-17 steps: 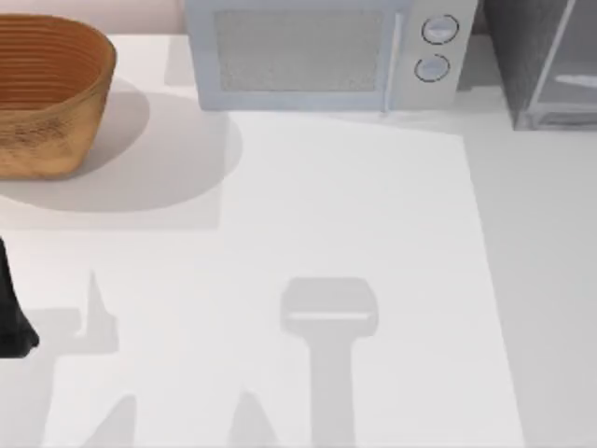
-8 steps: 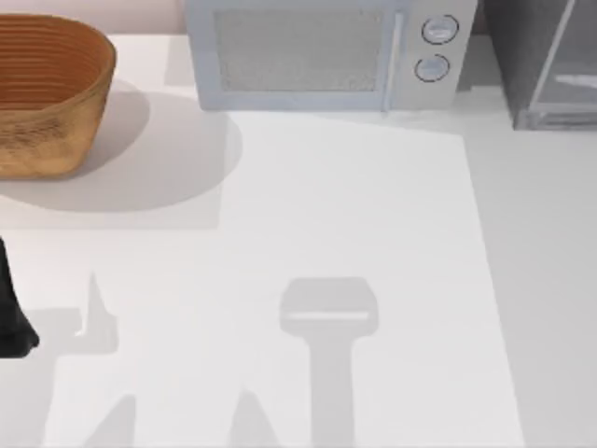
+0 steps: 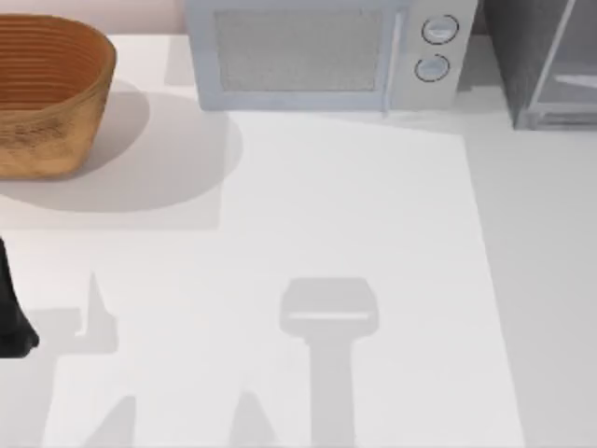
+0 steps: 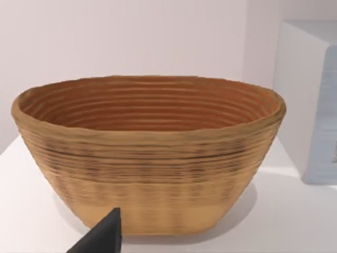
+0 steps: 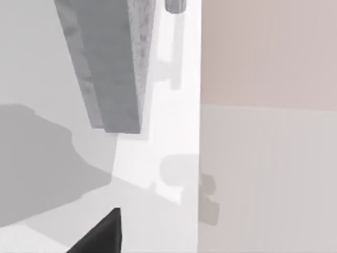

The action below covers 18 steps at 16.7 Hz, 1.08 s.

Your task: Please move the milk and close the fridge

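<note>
Fridge: stood at the surface's far right corner, well apart from the left claw, whose grip could not be told. Milk: whereabouts undeterminable. Door state unclear; both steps judged outstanding.

Basket back left; microwave right of it; fridge rightmost.

At the left edge of the top view, low down, a dark part of the left arm pokes into sight. A black fingertip of the left gripper juts into the left wrist view. The right wrist view shows a black fingertip of the right gripper.
</note>
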Motion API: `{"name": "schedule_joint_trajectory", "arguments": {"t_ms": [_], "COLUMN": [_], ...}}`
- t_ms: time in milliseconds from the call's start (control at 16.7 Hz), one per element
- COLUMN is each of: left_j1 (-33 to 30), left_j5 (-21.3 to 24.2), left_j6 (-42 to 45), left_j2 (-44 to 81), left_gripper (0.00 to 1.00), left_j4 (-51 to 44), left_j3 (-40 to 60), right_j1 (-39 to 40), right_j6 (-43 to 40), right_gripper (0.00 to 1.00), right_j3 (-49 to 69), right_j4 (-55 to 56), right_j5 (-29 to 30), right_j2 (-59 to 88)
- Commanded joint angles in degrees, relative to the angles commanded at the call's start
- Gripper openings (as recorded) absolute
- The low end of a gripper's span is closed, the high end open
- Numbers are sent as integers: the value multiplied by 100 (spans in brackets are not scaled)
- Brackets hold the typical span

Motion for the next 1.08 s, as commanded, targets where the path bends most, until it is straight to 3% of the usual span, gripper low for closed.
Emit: {"name": "schedule_joint_trajectory", "arguments": {"t_ms": [240,780,1080], "left_j1": [0,0,0], "left_j5": [0,0,0], "left_j6": [0,0,0], "left_j2": [0,0,0], "left_gripper": [100,100,100], "left_j4": [0,0,0], "left_j3": [0,0,0], "right_j1": [1221,3851,4415], "right_j6": [1559,6097,7265], "right_gripper": [100,100,100], "right_j3": [179,7,-226], "right_j4": [1270,4923,6027], "right_j5": [96,859,1222], "right_j2": [102,115,81]}}
